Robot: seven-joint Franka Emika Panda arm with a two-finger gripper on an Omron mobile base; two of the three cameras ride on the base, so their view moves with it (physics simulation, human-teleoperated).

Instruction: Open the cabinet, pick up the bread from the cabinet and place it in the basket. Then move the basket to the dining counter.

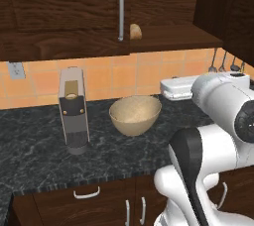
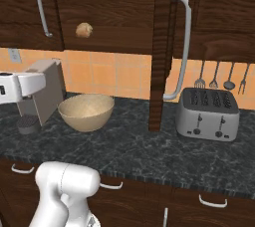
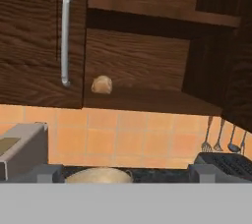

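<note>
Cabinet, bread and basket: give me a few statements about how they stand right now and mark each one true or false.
1. The right door of the cabinet is swung open. True.
2. The bread lies in the basket. False: it sits on the cabinet's lower shelf, above the basket.
3. The basket stands on the black granite counter, between the coffee machine and the toaster. True.
4. The gripper is shut on the bread. False: it is open and holds nothing, with the bread well ahead of it.
5. The cabinet's left door is open too. False: it is closed, handle beside the bread.
</note>
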